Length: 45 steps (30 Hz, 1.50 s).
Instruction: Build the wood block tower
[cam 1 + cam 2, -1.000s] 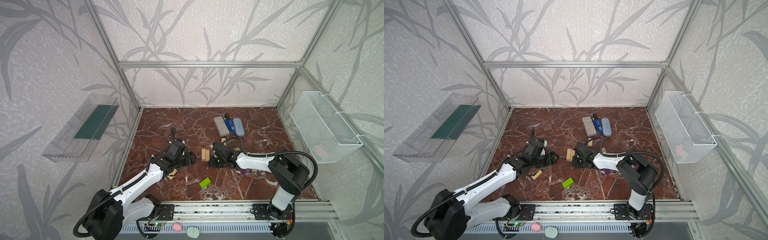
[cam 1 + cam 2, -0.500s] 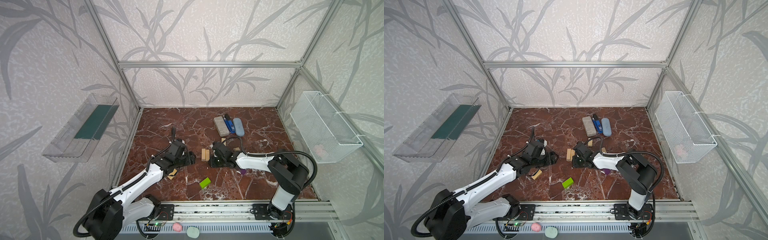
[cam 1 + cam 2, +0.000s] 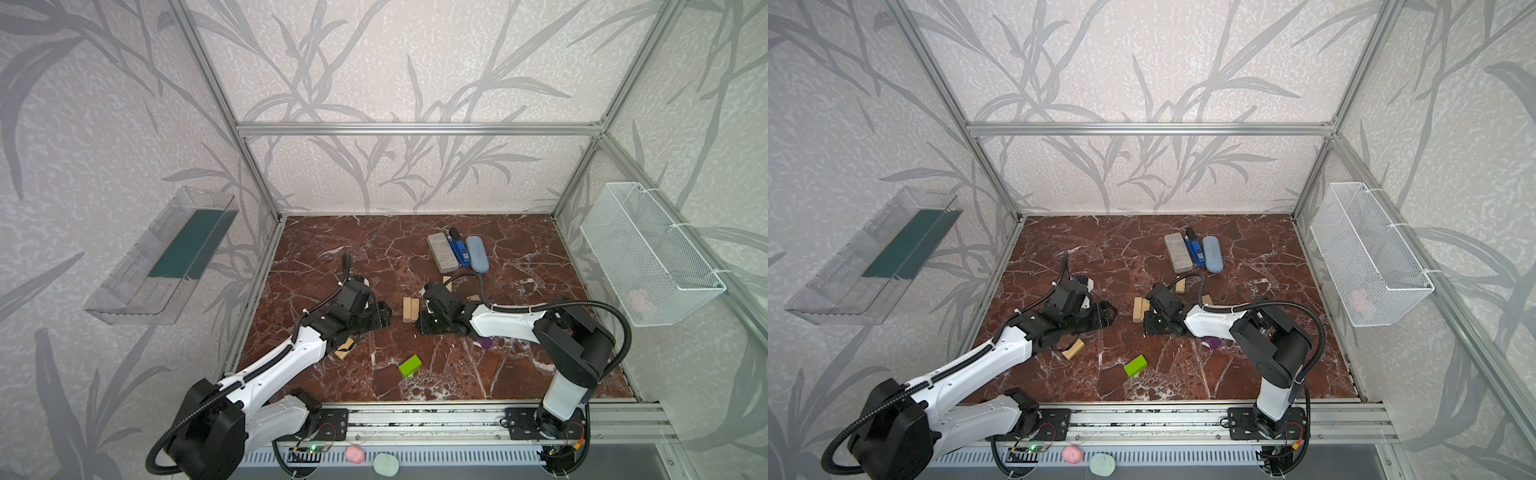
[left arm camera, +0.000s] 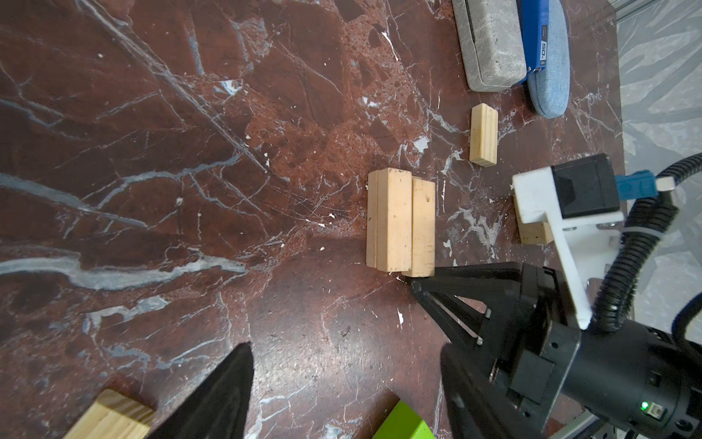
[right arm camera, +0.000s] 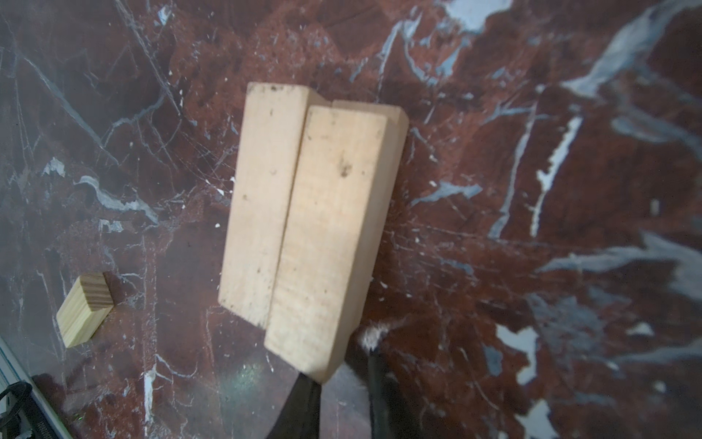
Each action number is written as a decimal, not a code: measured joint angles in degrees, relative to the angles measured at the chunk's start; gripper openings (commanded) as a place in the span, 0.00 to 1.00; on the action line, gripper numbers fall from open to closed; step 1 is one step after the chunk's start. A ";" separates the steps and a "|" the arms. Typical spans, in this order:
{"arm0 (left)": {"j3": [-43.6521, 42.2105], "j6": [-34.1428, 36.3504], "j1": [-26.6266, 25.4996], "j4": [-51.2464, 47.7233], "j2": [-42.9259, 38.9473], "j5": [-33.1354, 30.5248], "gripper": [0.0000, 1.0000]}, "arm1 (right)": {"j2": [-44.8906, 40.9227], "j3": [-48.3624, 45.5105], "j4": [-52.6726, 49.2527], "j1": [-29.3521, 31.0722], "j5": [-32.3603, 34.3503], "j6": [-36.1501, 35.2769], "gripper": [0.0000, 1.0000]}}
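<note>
Left fingers (image 3: 382,316) open, empty, over the surface (image 3: 332,249). Right fingers (image 4: 425,284) closed, tips touching end of bunched wood blocks (image 4: 395,220). Green block (image 3: 409,365) apart.

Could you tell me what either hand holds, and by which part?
Nothing is held: the left hand is open and empty; the shut right hand only sits at one end of the wood planks.

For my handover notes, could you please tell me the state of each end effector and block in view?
Left end effector: open, empty.
Right end effector: shut, tip at the stack's end.
Stack: two layers high.
Green block: loose, unstacked.
Purple block: loose, partly hidden.
Left plank: loose, lying down.
</note>
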 measured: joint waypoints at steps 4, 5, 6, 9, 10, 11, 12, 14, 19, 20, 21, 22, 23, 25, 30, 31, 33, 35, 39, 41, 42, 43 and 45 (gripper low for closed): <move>0.00 0.00 0.02 0.00 0.00 -0.07 0.76 | 0.00 0.24 0.00 0.02 0.02 -0.09 0.24; 0.00 0.00 0.00 -0.02 0.00 -0.11 0.76 | 0.00 0.24 0.00 0.04 0.22 -0.13 0.24; 0.00 0.00 0.02 -0.02 0.00 -0.17 0.76 | 0.00 0.24 -0.02 0.04 0.39 -0.20 0.24; 0.02 0.00 0.02 -0.02 0.00 -0.20 0.76 | 0.00 0.31 -0.04 0.04 0.66 -0.26 0.24; 0.02 0.00 0.02 -0.02 0.00 -0.20 0.76 | 0.00 0.37 -0.04 0.04 0.83 -0.26 0.24; 0.02 0.02 0.02 -0.02 0.00 -0.20 0.76 | 0.00 0.46 -0.07 0.04 0.87 -0.26 0.24; 0.02 0.00 0.02 -0.02 0.00 -0.20 0.76 | 0.00 0.57 -0.09 0.04 0.87 -0.31 0.24; 0.02 0.02 0.02 -0.02 0.00 -0.22 0.76 | 0.04 0.92 -0.11 0.04 0.87 -0.42 0.24; 0.02 0.02 0.02 -0.11 0.00 -0.22 0.76 | 0.04 1.18 -0.13 0.04 0.66 -0.85 0.24; 0.02 0.02 0.02 -0.15 0.00 -0.22 0.76 | 0.04 1.18 -0.13 0.04 0.55 -0.90 0.24; 0.02 0.02 0.00 -0.20 0.00 -0.22 0.76 | 0.00 1.18 -0.15 0.04 0.42 -0.92 0.24; 0.02 0.04 0.02 -0.22 0.00 -0.22 0.76 | -0.07 1.18 -0.24 0.04 0.37 -0.96 0.24; 0.02 0.04 0.02 -0.24 0.00 -0.22 0.76 | -0.17 1.16 -0.31 0.04 0.37 -1.05 0.24; 0.02 0.04 0.00 -0.31 0.00 -0.22 0.76 | -0.81 1.05 -0.63 0.04 0.37 -1.20 0.25; 0.04 0.04 -0.04 -0.94 -0.02 -0.22 0.75 | -5.75 0.76 -2.84 0.04 0.87 -2.45 0.29; 0.04 0.04 -0.13 -1.05 -0.02 -0.20 0.74 | -6.99 0.76 -3.39 0.02 1.16 -2.73 0.30; 0.04 0.04 -0.52 -1.27 -0.09 -0.22 0.74 | -9.20 0.76 -4.72 -0.17 1.92 -4.07 0.32; 0.04 0.04 -1.14 -1.31 -0.24 -0.26 0.74 | -11.47 0.76 -6.67 -0.59 2.73 -5.53 0.35; 0.04 -0.04 -2.93 -1.29 -0.57 -0.74 0.74 | -15.45 0.39 -10.93 -2.05 4.81 -8.48 0.41; 0.04 -0.15 -4.04 -1.29 -0.55 -0.87 0.73 | -17.33 0.39 -13.79 -3.39 5.92 -10.14 0.46; 0.04 -0.20 -4.57 -1.29 -0.55 -0.92 0.73 | -18.05 0.39 -15.04 -4.04 6.47 -10.67 0.48; 0.04 -0.26 -5.16 -1.27 -0.55 -1.01 0.73 | -18.91 0.39 -16.70 -4.92 7.10 -11.56 0.50; 0.09 -0.46 -6.38 -1.25 -0.28 -1.51 0.73 | -20.13 0.39 -19.45 -6.75 8.02 -12.76 0.55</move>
